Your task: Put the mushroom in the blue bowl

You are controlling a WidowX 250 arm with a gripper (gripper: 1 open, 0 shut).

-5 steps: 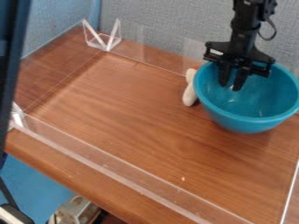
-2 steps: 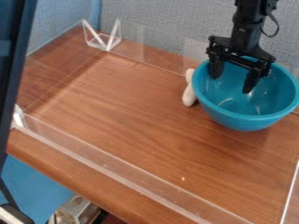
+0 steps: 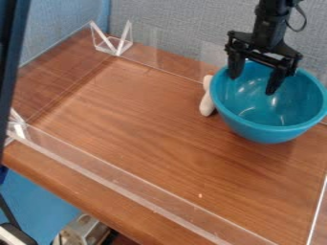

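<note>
The blue bowl (image 3: 301, 110) stands at the right side of the wooden table. My gripper (image 3: 255, 79) hangs over the bowl's far left part, pointing down. Its jaws are spread wide, with nothing between its dark fingers (image 3: 273, 84). The mushroom (image 3: 205, 97), a small cream-white stubby piece, lies on the table against the outside of the bowl's left wall. It sits below and left of the gripper and apart from it. Inside the bowl I see only pale glints on the glossy bottom.
A clear acrylic wall (image 3: 76, 153) runs around the wooden tabletop (image 3: 128, 115). A small clear triangular stand (image 3: 110, 40) sits at the back left corner. Behind the table is a grey-blue backdrop.
The gripper was shut low inside the bowl; it has opened wide and risen only a little. The cream-white piece beside the bowl has stayed where it was.
</note>
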